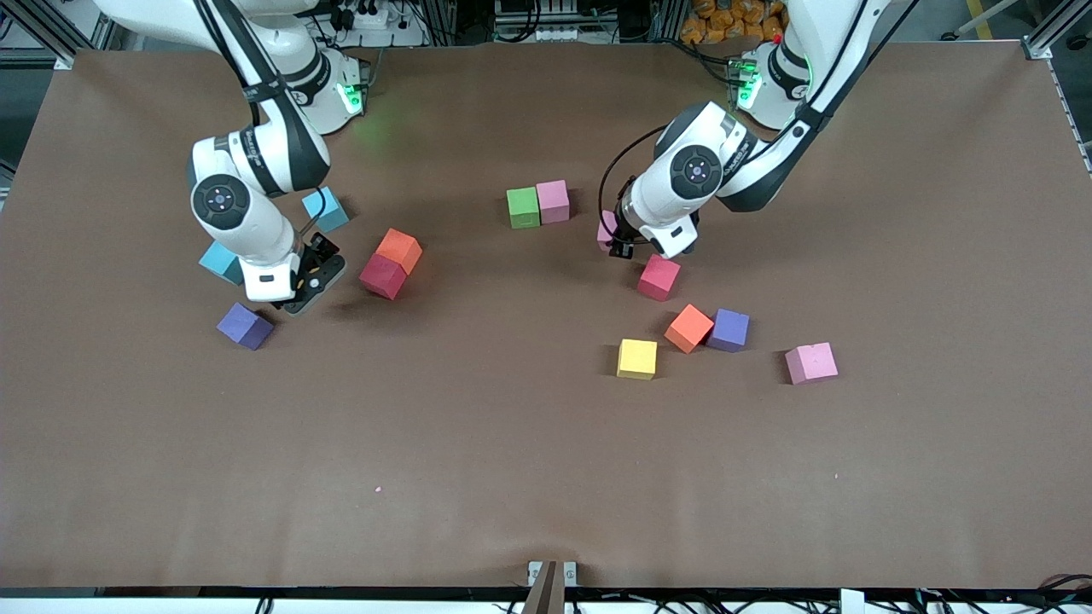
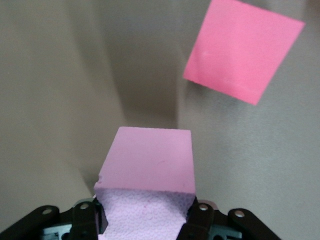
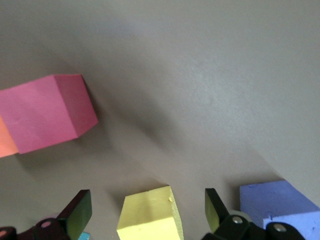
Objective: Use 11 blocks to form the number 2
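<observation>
Some blocks (image 1: 537, 205) touch, others (image 1: 706, 333) scattered apart.

Green block (image 1: 523, 207), pink block (image 1: 553, 201)

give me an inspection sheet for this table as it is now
surface: brown table, a pink speck
job's things: green block and pink block touching side by side; red block, orange block, purple block, yellow block and loose pink block toward the left arm's end; orange-and-red pair and second purple block toward the right arm's end
clutter: two light-blue blocks by the right arm
hands: left hand shut on held pink block; right hand open over second yellow block
cables: black loop at the left arm's wrist
surroundings: metal frame
</observation>
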Available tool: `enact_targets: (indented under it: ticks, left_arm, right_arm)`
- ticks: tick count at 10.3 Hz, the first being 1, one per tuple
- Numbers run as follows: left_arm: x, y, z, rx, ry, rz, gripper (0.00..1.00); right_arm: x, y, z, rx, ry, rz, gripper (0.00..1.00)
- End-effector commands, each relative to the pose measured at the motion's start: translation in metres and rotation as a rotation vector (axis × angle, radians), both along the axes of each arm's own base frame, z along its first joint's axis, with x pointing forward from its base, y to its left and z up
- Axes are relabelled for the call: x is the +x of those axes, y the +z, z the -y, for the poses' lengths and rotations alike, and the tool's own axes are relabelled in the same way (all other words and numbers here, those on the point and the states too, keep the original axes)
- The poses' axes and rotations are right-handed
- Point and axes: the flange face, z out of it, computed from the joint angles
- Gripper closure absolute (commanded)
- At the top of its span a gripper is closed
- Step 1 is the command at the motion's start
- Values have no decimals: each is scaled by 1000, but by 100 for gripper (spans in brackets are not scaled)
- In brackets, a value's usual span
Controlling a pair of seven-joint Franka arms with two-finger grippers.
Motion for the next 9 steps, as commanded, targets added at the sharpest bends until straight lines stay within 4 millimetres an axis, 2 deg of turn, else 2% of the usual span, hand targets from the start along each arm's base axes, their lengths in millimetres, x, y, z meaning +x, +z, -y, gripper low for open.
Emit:
enact_targets:
  ticks: [1, 2, 4, 6, 8, 9]
  left_arm:
    - [-22, -4, 6, -5, 62, 18, 100]
    - [-36, -11, 12, -15, 81, 40, 100]
    - [-55, -24, 11, -2, 115, 35, 100]
    - [-60, -31, 8, -13, 187, 54, 100]
    - [-70, -37, 8, -15, 237, 57, 100]
    - [-81, -39, 14, -26, 238, 71, 100]
  right_arm:
    - [3, -5, 37, -14, 98, -16, 0]
    - [1, -9, 46, -8, 171, -45, 0]
    - [-14, -20, 65, 3, 236, -91, 0]
    - [-23, -28, 80, 23, 313, -114, 0]
    - [-34, -37, 83, 38, 341, -134, 0]
    - [-39, -42, 82, 42, 342, -141, 0]
